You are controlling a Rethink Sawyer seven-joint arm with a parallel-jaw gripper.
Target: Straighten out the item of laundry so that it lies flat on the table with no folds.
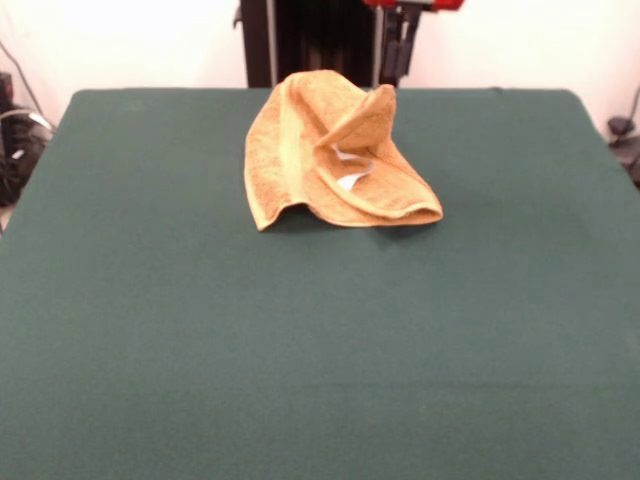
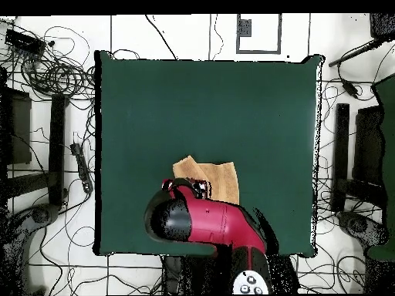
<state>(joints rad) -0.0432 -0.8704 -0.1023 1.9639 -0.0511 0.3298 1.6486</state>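
Lying crumpled on the table [image 1: 150, 330] — one golden-orange terry towel [image 1: 300, 150], placed in the far half of the dark green top in the front view, roughly centred from side to side and close to the far edge.

Condition of towel: not flat. One part is folded up and over itself, forming a raised peak at the upper right of the heap. A rolled hem runs along the lower right edge, and a paler woven band runs down the left portion. A small white tag [image 1: 352, 180] shows in the hollow between the folds. The lower left corner rests on the cloth as a blunt point.

Overhead view: only part of the towel [image 2: 220, 179] shows, as a tan patch with a darker fold on one side; the rest is covered by the arm.

Arm [image 2: 208, 223]: red and black, reaching from the bottom edge of the overhead view across the near part of the table, its rounded black end directly over the towel's edge.

Gripper [image 2: 197, 185]: largely hidden beneath the arm's head — it is clenched. In the front view only dark and red hardware shows behind the towel at the top edge.

Surroundings: cables [image 2: 58, 73] strewn on the white floor around the table.
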